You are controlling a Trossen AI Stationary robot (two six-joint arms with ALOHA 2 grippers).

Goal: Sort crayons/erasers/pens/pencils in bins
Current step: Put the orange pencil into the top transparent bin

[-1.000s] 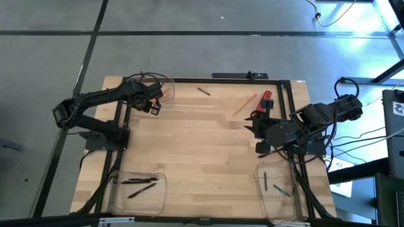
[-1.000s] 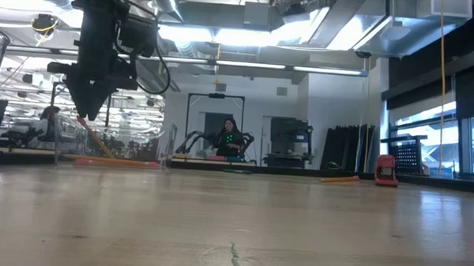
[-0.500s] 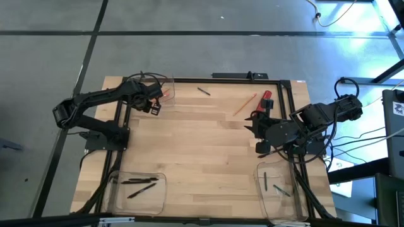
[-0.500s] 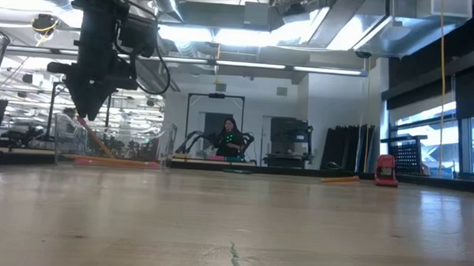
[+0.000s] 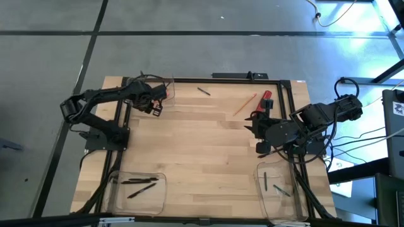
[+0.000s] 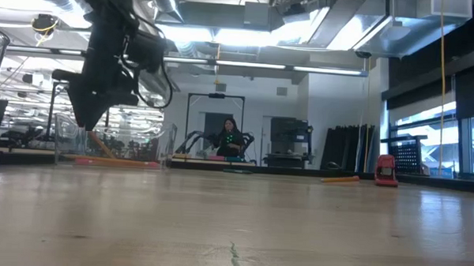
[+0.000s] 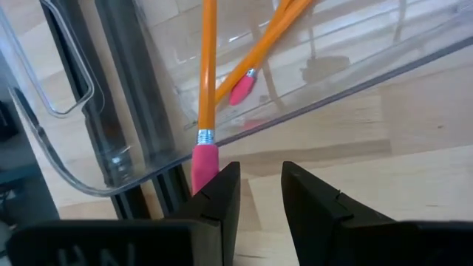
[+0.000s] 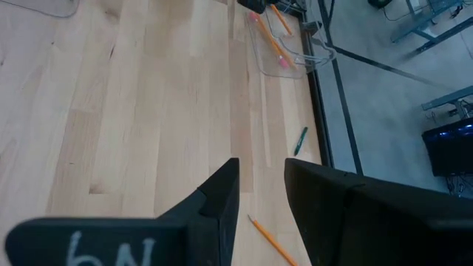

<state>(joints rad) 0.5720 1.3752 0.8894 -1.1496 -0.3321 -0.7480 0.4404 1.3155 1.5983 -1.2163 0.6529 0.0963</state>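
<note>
A clear bin [image 5: 158,88] stands at the table's far left corner with orange pencils [image 7: 259,48] in it. One pencil [image 7: 207,81] leans in it, its pink eraser end up by the bin's wall. My left gripper [image 7: 259,193] hangs open just over that bin's near side [image 6: 85,126], pointing steeply down, with bare table between its fingers. My right gripper [image 8: 260,193] hovers open above the table's right side [image 5: 254,123], holding nothing. A loose pencil [image 5: 244,104] and a dark pen [image 5: 202,91] lie on the far part of the table. My left gripper stands with the outer side of one finger [image 7: 218,196] right beside the leaning pencil's pink eraser end [image 7: 205,161]. The finger hides the eraser's tip, so I cannot tell whether they touch. Nothing is between the two fingers.
A red piece [image 5: 266,98] lies near the far right corner. A near-left bin [image 5: 137,192] holds black pens; a near-right bin [image 5: 282,189] holds a few sticks. A black frame rail [image 7: 126,96] runs beside the far bin. A person [image 6: 229,137] shows beyond the table.
My left gripper has sunk a little toward the far-left bin and tipped slightly, still open. The leaning pencil has stayed where it was.
</note>
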